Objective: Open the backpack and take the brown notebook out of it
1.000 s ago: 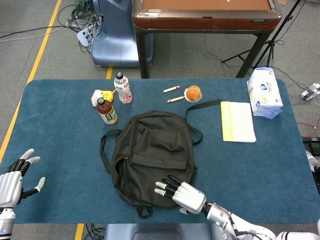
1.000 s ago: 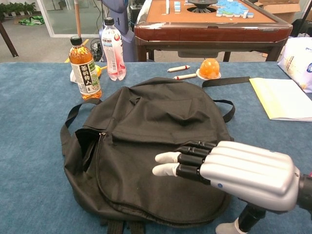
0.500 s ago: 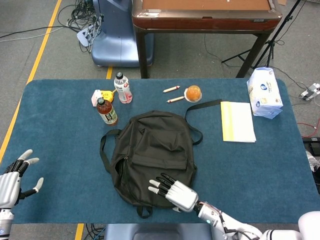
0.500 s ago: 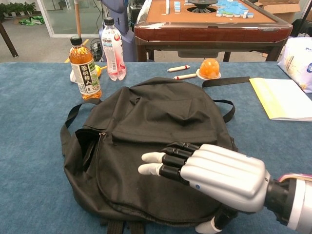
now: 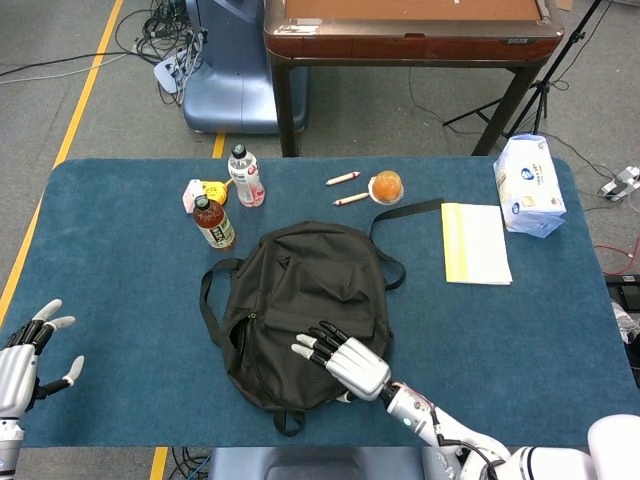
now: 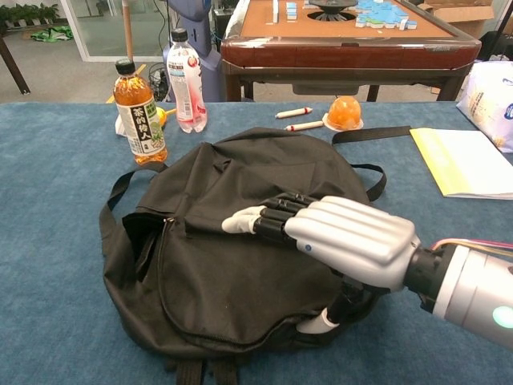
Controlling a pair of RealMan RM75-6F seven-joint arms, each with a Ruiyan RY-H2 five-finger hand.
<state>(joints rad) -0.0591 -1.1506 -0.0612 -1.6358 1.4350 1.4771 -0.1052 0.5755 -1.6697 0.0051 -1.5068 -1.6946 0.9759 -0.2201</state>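
Observation:
The black backpack point(image 5: 300, 310) point(image 6: 232, 216) lies flat in the middle of the blue table, its main zipper partly open on the left side, showing a dark gap point(image 6: 140, 241). No brown notebook shows. My right hand point(image 5: 342, 360) point(image 6: 337, 237) has its thumb hooked under the flap's edge at the backpack's lower right, palm down, fingers stretched toward the left and holding nothing. My left hand point(image 5: 25, 350) sits at the table's near left edge, fingers spread, empty, and is absent from the chest view.
A tea bottle point(image 5: 213, 222) point(image 6: 139, 112) and a pink-label bottle point(image 5: 245, 176) point(image 6: 185, 80) stand behind the backpack at left. Two crayons point(image 5: 345, 188), an orange cup point(image 5: 386, 186) point(image 6: 345, 113), a yellow pad point(image 5: 475, 243) and a tissue pack point(image 5: 528, 186) lie at right.
My right hand has moved up and left over the backpack, from its bottom right edge toward its middle. My left hand has stayed in place at the table's edge.

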